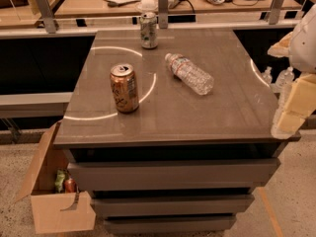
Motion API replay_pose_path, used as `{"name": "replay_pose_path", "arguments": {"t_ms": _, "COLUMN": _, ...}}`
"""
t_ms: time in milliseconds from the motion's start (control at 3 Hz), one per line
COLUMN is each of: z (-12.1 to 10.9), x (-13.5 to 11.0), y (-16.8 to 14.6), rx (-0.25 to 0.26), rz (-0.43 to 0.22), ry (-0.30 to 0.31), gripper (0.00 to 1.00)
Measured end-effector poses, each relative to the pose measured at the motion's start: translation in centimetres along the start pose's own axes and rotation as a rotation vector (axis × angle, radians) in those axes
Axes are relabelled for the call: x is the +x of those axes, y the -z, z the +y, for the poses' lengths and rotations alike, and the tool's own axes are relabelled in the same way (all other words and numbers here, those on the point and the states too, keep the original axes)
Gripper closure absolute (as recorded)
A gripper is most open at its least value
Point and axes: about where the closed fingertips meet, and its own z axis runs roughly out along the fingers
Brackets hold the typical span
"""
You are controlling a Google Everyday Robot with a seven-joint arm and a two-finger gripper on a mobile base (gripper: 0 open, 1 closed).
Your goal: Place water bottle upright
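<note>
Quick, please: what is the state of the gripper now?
Gripper: at the right edge of the table, apart from the water bottle, which lies on its side; open.

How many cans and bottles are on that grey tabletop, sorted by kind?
Cans: 2, the copper can and the far can.
Bottles: 1, the water bottle, lying on its side.
Total: 3.
The robot's pincer hangs by the right edge of the tabletop.
</note>
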Motion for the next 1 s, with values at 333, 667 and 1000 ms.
{"name": "replay_pose_path", "arguments": {"t_ms": 333, "z": -0.3, "x": -0.1, "y": -0.1, "rx": 0.006, "rz": 0.001, "ry": -0.009, "gripper": 0.00}}
{"name": "replay_pose_path", "arguments": {"t_ms": 667, "z": -1.7, "x": -0.5, "y": -0.7, "rx": 0.031, "rz": 0.005, "ry": -0.049, "gripper": 0.00}}
{"name": "replay_pose_path", "arguments": {"t_ms": 1000, "z": -5.5, "x": -1.1, "y": -2.1, "rx": 0.053, "rz": 0.018, "ry": -0.152, "gripper": 0.00}}
